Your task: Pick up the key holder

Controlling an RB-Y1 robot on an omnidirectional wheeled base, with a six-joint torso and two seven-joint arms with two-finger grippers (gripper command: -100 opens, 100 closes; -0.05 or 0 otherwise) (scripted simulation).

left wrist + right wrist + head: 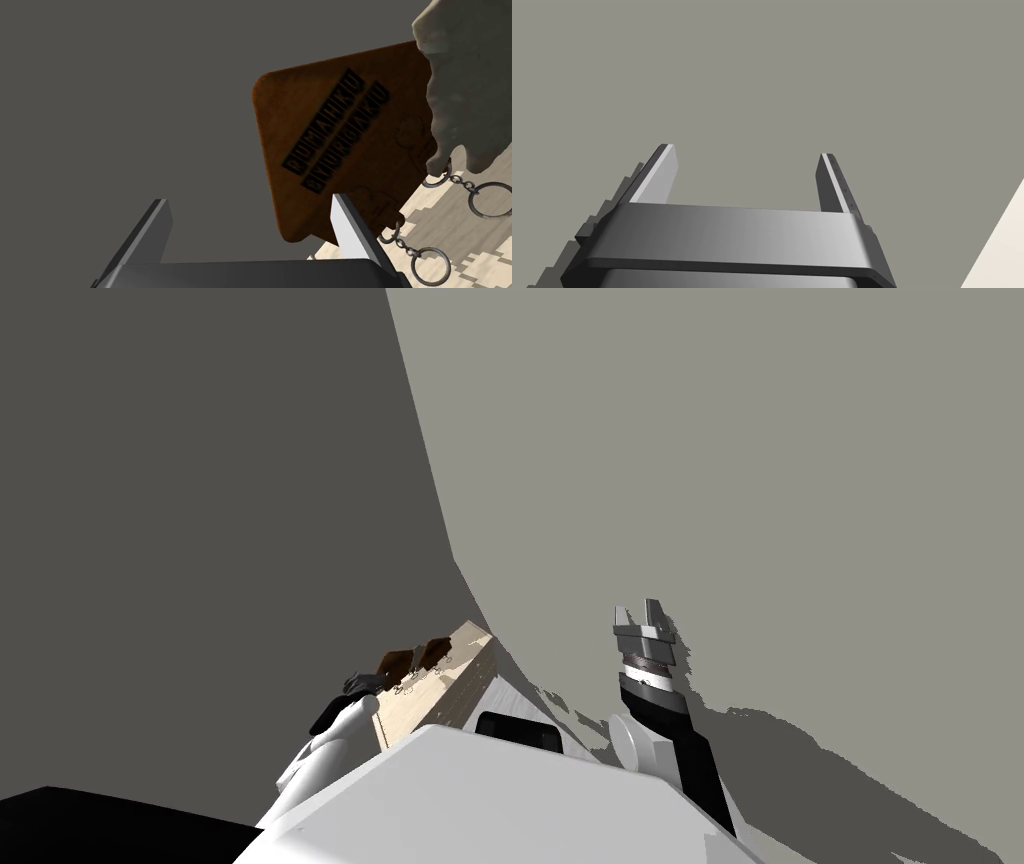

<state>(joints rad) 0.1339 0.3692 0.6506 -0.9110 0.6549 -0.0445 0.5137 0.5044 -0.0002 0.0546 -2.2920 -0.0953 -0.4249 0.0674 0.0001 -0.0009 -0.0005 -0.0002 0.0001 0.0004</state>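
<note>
Left wrist view: left gripper [248, 199] fingers spread, nothing between them | brown key holder [340, 140] off-centre, corner behind one finger, over pale surface [450, 230] | advice: shift sideways to straddle the plaque, clear of the key rings [430, 265], then close | right gripper [747, 150] spread, idle

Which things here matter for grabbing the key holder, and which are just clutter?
Job:
- key holder, brown plaque with rings
- left gripper, open at its edge

Lying about:
- pale lump beside it
- wood top
- right gripper, open, by the wall
</note>
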